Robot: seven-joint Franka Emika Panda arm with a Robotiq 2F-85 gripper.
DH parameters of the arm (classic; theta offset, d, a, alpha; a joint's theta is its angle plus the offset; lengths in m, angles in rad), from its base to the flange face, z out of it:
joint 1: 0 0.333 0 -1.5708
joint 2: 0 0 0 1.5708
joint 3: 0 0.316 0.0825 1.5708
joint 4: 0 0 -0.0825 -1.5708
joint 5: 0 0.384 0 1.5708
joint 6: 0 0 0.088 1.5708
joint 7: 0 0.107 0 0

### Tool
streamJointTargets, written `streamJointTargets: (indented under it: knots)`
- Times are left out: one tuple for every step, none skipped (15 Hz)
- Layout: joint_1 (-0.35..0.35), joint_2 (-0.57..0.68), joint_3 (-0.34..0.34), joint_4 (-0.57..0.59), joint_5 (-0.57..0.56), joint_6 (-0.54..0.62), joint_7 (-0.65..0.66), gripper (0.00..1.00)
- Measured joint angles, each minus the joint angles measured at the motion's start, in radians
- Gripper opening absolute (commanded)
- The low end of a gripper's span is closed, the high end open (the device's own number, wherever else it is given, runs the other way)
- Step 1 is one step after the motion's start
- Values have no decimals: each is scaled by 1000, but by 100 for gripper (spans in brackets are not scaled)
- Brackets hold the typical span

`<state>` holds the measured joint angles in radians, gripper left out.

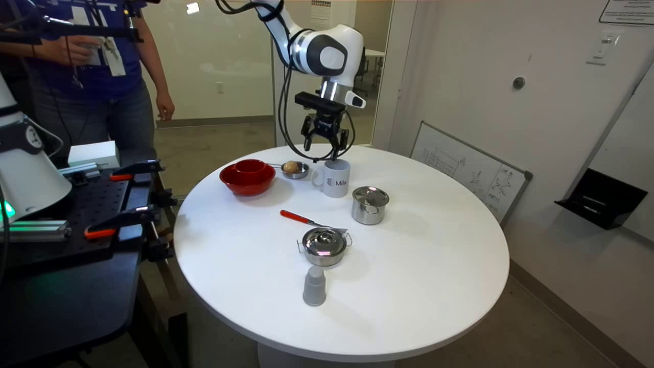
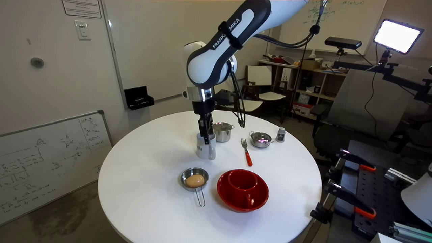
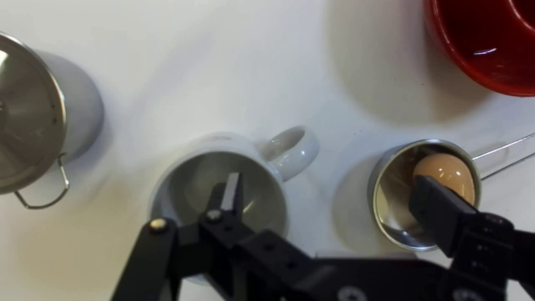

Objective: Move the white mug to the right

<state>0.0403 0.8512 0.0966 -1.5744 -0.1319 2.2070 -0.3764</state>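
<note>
Mug (image 1: 337, 179) upright on the tabletop (image 1: 424, 266), far side in an exterior view, handle left toward the bowl (image 1: 249, 189). End effector (image 3: 332, 194) low over the mug, fingers apart, clamped on nothing. In wrist view one finger (image 3: 230, 195) overlaps the mug's mouth; can't tell if its tip is inside or just above the rim. The other overlaps the egg (image 3: 445, 169) in the pan (image 3: 393, 200); may be camera angle only.

What could bite us, my read:
- Small sideways error going lower: tip lands on the rim, mug tips.
- Outer finger bumps pan or egg, if really that close.
- Closing here likely takes one wall by the handle, off-centre; glossy, so mug may swing or slip on lift.
- Pot (image 1: 370, 207) is near, to the right and nearer. Low straight slide right could clip it. Lift clear or go around the far side.
</note>
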Motion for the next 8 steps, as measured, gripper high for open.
streamJointTargets:
  knots:
    - [8,16,-10,23,-9,-17,14,100]
    - [15,32,-19,46,-16,-33,27,100]
    - [20,48,-25,68,-21,-48,38,100]
    - [23,65,-30,91,-25,-65,46,100]
    - [27,80,-34,113,-27,-80,51,100]
    - [29,95,-36,133,-27,-94,55,100]
    - [30,108,-36,153,-27,-108,57,98]
    - [31,121,-36,172,-27,-121,59,85]
